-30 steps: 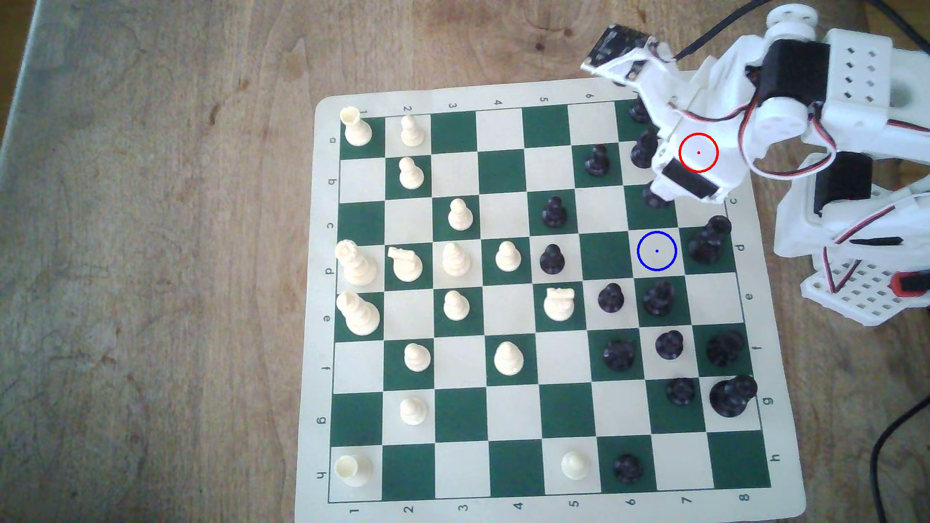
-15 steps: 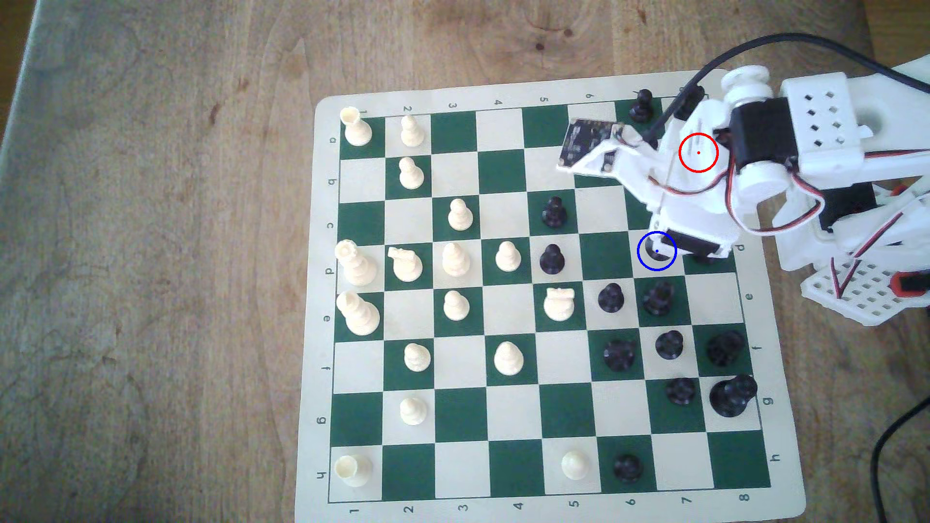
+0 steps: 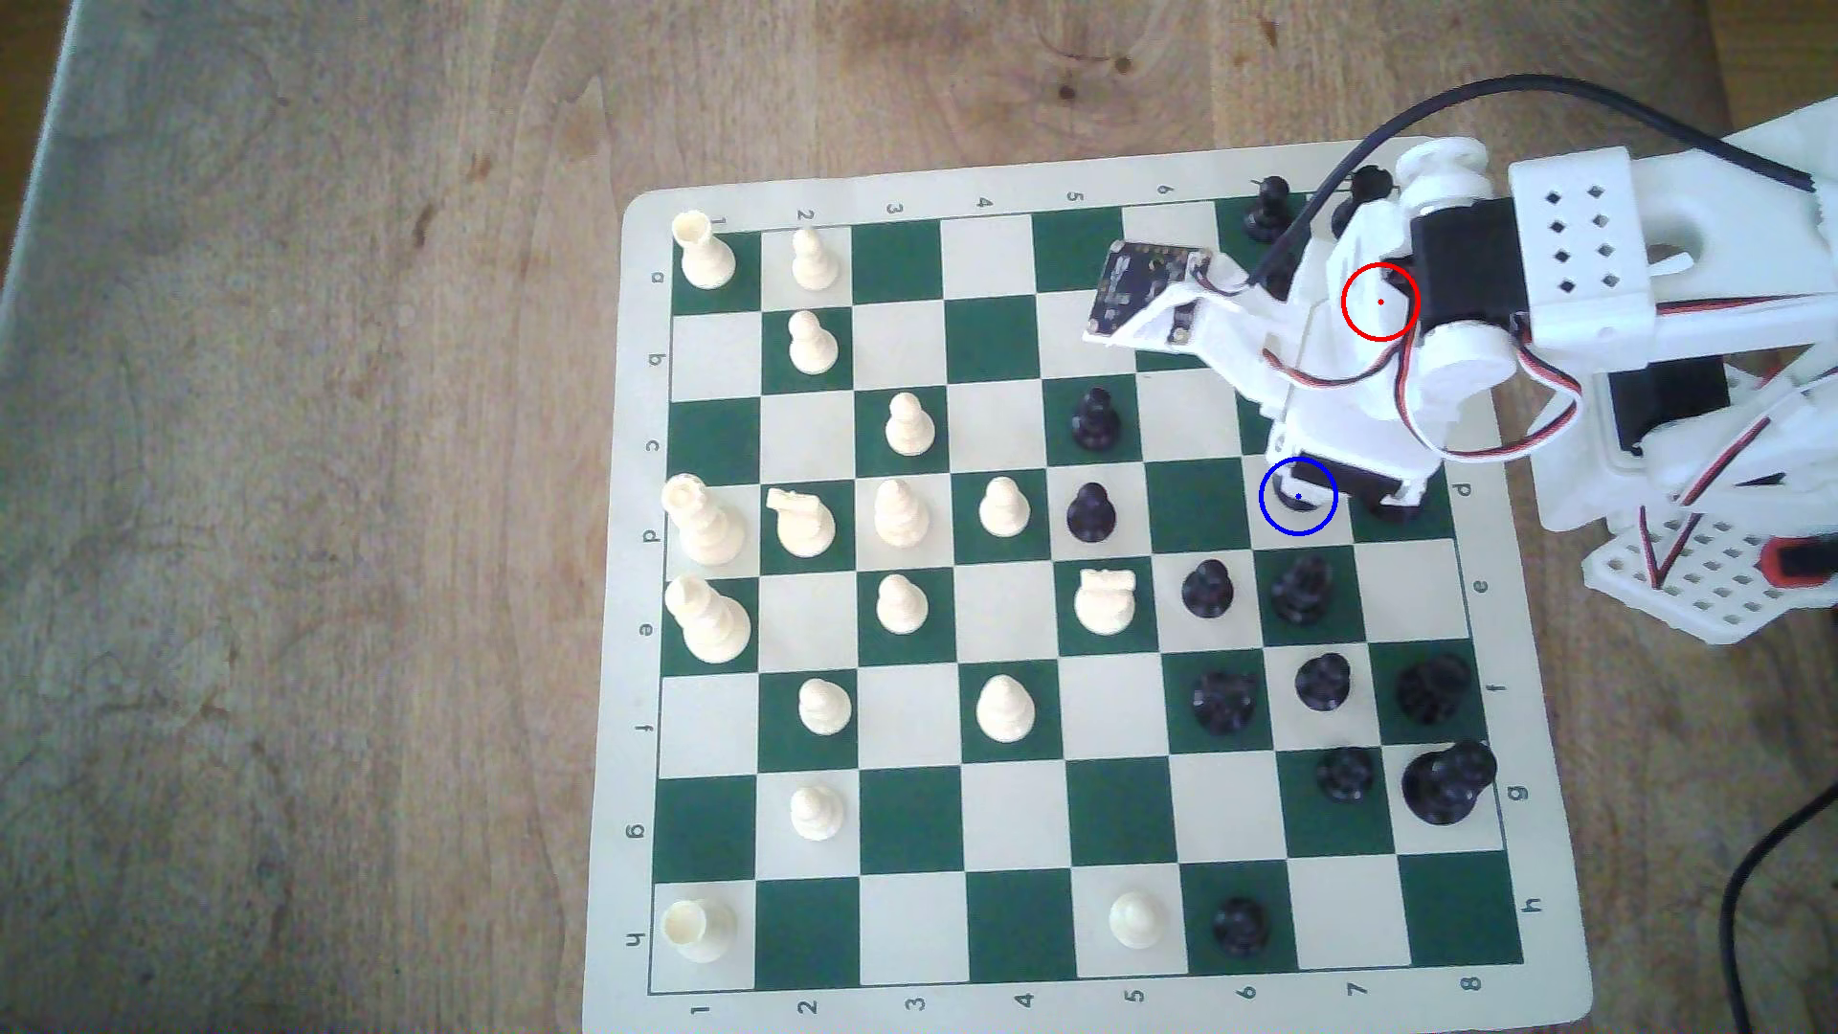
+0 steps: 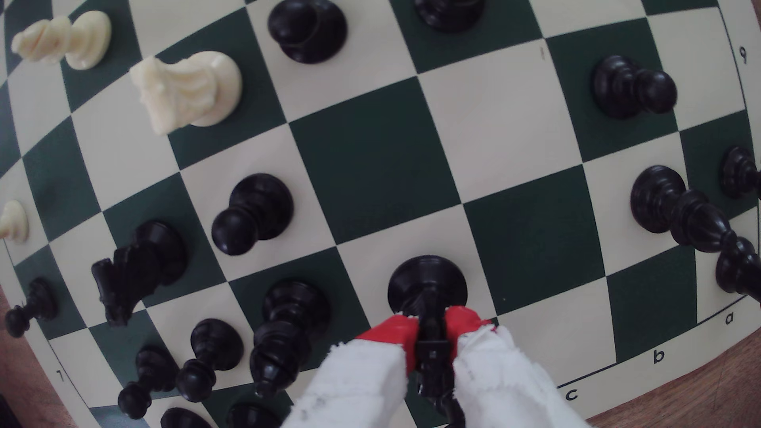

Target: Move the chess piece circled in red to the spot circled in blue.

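The chess piece circled in red, a black piece with a round base (image 4: 428, 280), hangs upright from my gripper (image 4: 430, 325), whose red-tipped fingers (image 4: 395, 335) are shut on its head. In the exterior view its dark base (image 3: 1296, 509) sits inside the blue ring on the cream square (image 3: 1268, 532), with the gripper (image 3: 1298, 485) directly over it. Whether the base touches the board I cannot tell. The red ring (image 3: 1380, 301) lies over my white arm, which hides the square beneath.
Black pieces crowd the spot: a tall one (image 3: 1392, 509) just to the exterior view's right, a black knight (image 3: 1301, 589) and a pawn (image 3: 1206, 589) below. A cream knight (image 3: 1104, 600) stands nearby. The board's border (image 3: 637, 597) lies on a wooden table.
Over the last second my gripper carried the black piece down the exterior view to the blue ring. In the last half second it barely shifted.
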